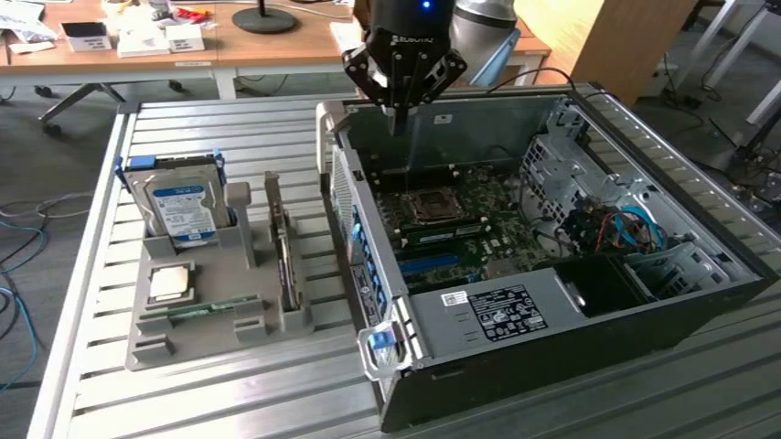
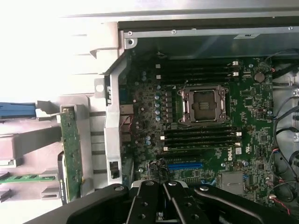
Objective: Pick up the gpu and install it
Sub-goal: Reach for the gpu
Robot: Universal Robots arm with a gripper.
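Gpu (image 1: 283, 251): thin flat card, dark, brownish-green face. Stands upright on long edge in slot of grey holder (image 1: 196, 343), between hard drive (image 1: 181, 206) and computer case (image 1: 683, 306). Not gripped.

Open from above, the computer case (image 1: 635, 338) leaves its motherboard (image 1: 482, 215) reachable, hemmed by the power supply (image 1: 500, 311) and by a drive cage (image 1: 555, 174) with cables (image 1: 616, 229). Toward the table's (image 1: 244, 402) edge at the exterior view's left, a hard drive (image 1: 181, 208) and upright card (image 1: 283, 242) crowd the grey holder (image 1: 244, 315).
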